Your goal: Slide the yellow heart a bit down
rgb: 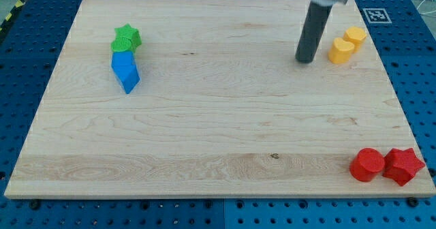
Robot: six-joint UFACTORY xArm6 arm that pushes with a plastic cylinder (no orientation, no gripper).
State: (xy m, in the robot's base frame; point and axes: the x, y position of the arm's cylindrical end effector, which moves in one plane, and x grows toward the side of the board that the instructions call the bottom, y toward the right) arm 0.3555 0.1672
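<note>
Two yellow blocks sit near the view's top right. The lower-left one [341, 50] looks like the yellow heart; the other yellow block [355, 36] touches it on its upper right, and its shape is hard to make out. My tip [304, 60] is on the board just left of the yellow heart, a small gap apart from it. The dark rod rises up and to the right from the tip.
A green star [127, 36] and a second green block [121, 46] sit at the upper left, with two blue blocks [125, 67] right below them. A red cylinder [368, 164] and a red star [403, 165] lie at the bottom right corner of the wooden board [218, 133].
</note>
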